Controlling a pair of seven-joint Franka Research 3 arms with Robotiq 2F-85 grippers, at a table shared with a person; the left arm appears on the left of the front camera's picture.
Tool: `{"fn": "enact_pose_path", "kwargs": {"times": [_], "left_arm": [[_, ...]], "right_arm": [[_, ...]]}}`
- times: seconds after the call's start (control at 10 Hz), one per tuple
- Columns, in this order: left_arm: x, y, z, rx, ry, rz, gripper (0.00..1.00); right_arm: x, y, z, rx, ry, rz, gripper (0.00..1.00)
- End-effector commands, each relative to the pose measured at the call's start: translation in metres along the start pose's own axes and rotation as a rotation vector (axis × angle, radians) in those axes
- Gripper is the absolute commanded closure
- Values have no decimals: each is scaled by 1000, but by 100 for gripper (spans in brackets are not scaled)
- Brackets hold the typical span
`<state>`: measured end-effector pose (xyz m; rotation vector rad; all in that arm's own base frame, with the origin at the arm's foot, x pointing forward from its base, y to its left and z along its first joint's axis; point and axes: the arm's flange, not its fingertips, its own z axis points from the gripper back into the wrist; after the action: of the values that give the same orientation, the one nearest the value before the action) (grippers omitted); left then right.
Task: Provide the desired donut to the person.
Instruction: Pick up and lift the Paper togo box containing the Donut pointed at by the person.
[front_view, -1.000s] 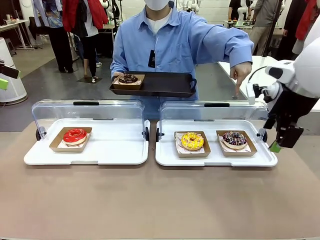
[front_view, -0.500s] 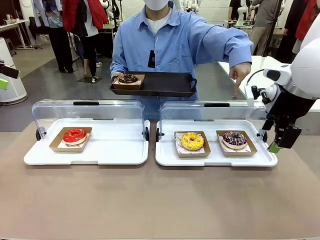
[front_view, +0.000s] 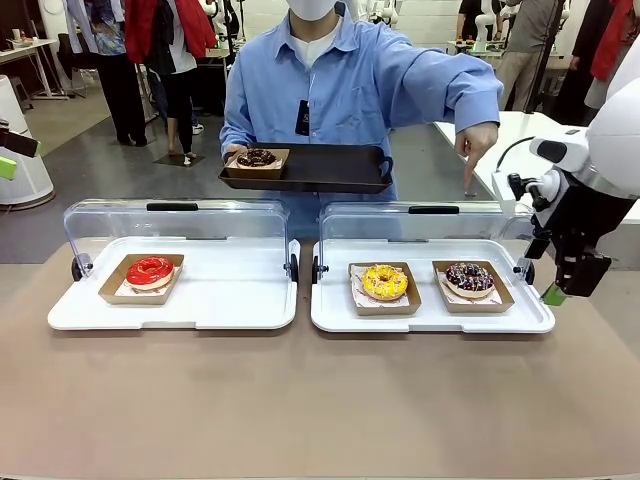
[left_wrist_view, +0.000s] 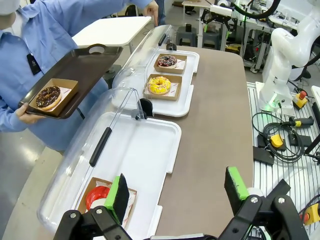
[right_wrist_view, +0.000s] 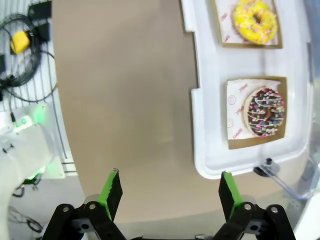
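Both grippers empty, fingers wide: right gripper hangs beside right tray holding yellow donut and sprinkled chocolate donut; left gripper faces left tray holding red donut; person points hand down, black tray carries boxed chocolate donut.

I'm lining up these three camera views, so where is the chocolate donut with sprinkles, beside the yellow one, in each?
Front view: the chocolate sprinkled donut sits low, right of centre, in the rightmost box of the right white tray.
Left wrist view: the donut is upper middle, in the farthest box.
Right wrist view: the donut is at the right side, around mid-height.
Shared landmark: the yellow donut beside it on the same tray.
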<state>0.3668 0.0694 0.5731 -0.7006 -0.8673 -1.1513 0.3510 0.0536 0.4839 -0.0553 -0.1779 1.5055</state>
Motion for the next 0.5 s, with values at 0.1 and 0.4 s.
{"fn": "enact_pose_path", "kwargs": {"times": [0.1, 0.4], "left_arm": [[0, 0, 1, -5, -13, -7, 0], [0, 0, 1, -5, -13, -7, 0]], "right_arm": [[-7, -34, -52, 18, 11, 71, 0], [4, -54, -103, 44, 36, 18, 0]]}}
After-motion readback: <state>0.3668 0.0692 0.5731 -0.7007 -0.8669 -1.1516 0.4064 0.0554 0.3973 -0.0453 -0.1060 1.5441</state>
